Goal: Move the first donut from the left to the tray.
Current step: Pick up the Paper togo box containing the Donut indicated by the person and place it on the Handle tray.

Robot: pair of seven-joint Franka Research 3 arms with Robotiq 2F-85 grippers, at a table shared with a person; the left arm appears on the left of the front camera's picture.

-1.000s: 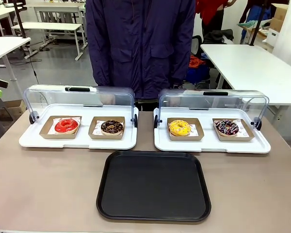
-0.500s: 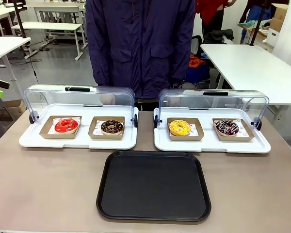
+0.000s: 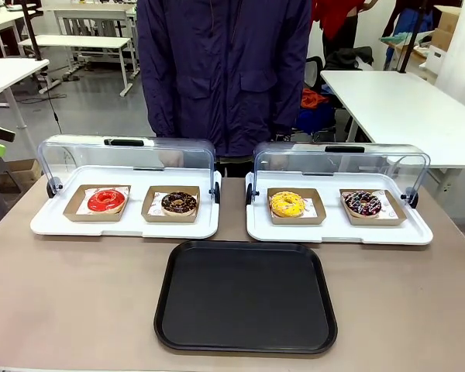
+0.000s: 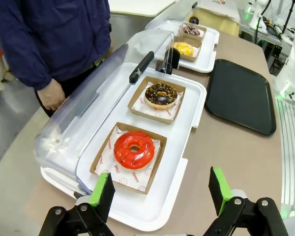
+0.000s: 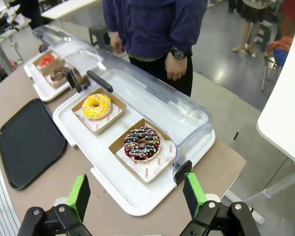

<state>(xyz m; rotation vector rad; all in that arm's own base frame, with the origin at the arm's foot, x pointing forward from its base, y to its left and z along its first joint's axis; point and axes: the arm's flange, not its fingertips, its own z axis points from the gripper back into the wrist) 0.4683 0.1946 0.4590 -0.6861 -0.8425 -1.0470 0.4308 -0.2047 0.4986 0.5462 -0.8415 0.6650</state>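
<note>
The first donut (image 3: 106, 201) (image 4: 134, 149) has glossy red icing and lies in a small brown cardboard tray with white paper, at the left of the left white tray. The black tray (image 3: 246, 296) (image 4: 241, 95) (image 5: 28, 141) lies bare on the table in front of the white trays. My left gripper (image 4: 161, 192) hangs open well away from the red donut, nothing between its green pads. Over on the right side, my right gripper (image 5: 136, 195) is open too, well away from a sprinkled chocolate donut (image 5: 142, 144).
Two white trays (image 3: 54, 225) (image 3: 418, 231) stand side by side, clear lids swung back. They also hold a chocolate donut (image 3: 178, 203), a yellow donut (image 3: 287, 204) and the sprinkled one (image 3: 363, 204). A person in a dark jacket (image 3: 225, 70) stands at the far edge.
</note>
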